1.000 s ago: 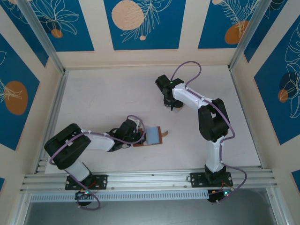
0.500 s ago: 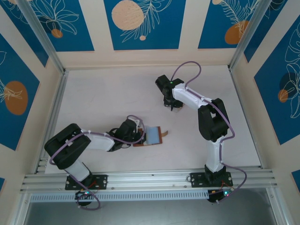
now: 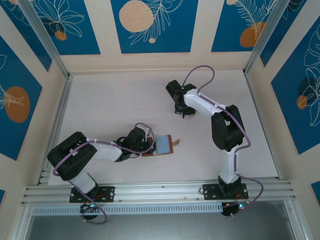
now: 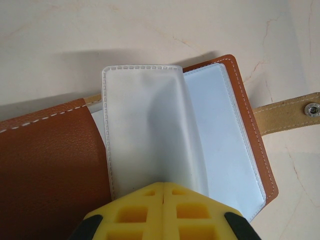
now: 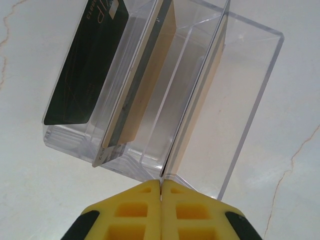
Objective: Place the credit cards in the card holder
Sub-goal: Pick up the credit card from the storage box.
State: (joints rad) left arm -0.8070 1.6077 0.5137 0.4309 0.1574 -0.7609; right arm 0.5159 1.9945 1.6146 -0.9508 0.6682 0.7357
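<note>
- Two arms are reaching over the pale worktop (image 3: 110, 100); the left one is stretching low toward the middle and the right one is bending toward the far middle.
- The holder (image 3: 164, 145) is lying open and flat near the centre of the worktop, just beside the left fingers (image 3: 148, 145) and well apart from the right fingers (image 3: 184, 114).
- In the left wrist view the holder (image 4: 50, 170) is showing brown leather on the left, and its tab (image 4: 290, 112) is sticking out to the right.
- The left fingers (image 4: 162, 192) are pressing fully together and pinching the near edge of a clear sleeve (image 4: 145, 125), which is arching up off the open holder.
- In the right wrist view a clear tray (image 5: 250, 100) is sitting on the worktop, with a black card (image 5: 85, 70) standing in its left slot and a tan card (image 5: 150, 85) standing on edge in the slot beside it.
- The right fingers (image 5: 161, 190) are closing tight at the tray's near rim.
- A thin tan-tinted edge is running straight into their seam; I cannot tell whether it is a card or a tray wall.
</note>
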